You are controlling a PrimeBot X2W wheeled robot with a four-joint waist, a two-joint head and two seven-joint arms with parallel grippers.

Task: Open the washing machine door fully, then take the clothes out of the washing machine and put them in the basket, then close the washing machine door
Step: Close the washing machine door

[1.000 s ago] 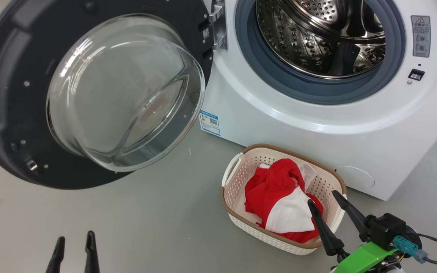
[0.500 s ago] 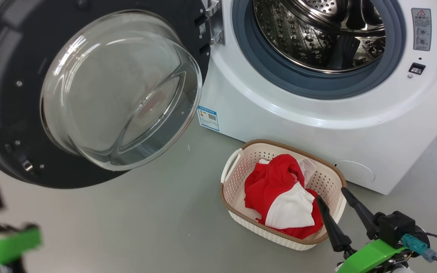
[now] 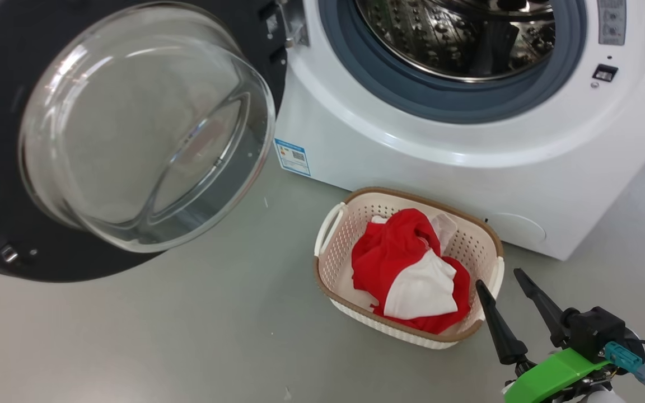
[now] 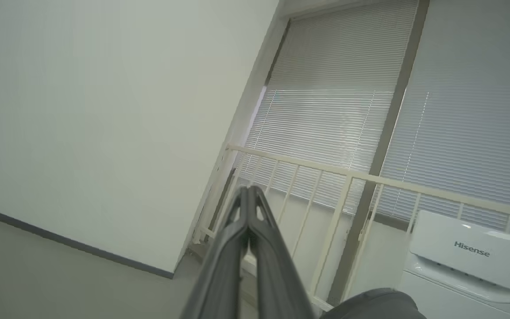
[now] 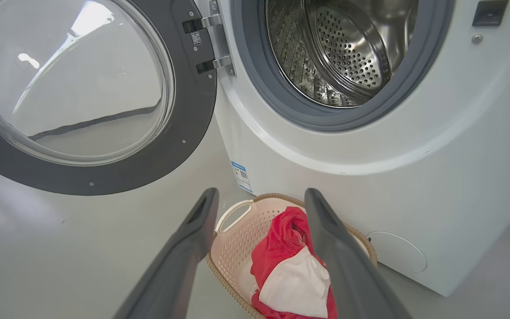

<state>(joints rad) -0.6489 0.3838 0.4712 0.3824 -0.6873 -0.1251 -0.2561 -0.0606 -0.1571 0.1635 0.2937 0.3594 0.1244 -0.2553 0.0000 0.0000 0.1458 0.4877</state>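
Washing machine door [image 3: 132, 134] swung wide open at the left of the washing machine [image 3: 412, 168], hinged at its inner edge, glass bowl bulging outward. Steel drum [image 3: 457, 33] exposed behind the grey rubber ring [image 3: 445, 103].

Clothes [image 3: 406, 268] heaped in the basket [image 3: 340, 246], red cloth with a white panel on top. Basket standing on the grey floor [image 3: 188, 336] just in front of the machine, below the drum opening.

Right hand [image 3: 499, 277] open and empty, fingers spread, tips near the basket's right corner, pointing toward the machine.

Left hand [image 4: 248, 192] closed on nothing, fingers pressed together, raised toward a pale wall [image 4: 104, 110], a railing [image 4: 348, 175] and window blinds [image 4: 326, 110]. Rounded dark shape [image 4: 370, 303] at the bottom of the left wrist view, perhaps the door's rim; too little seen to tell.
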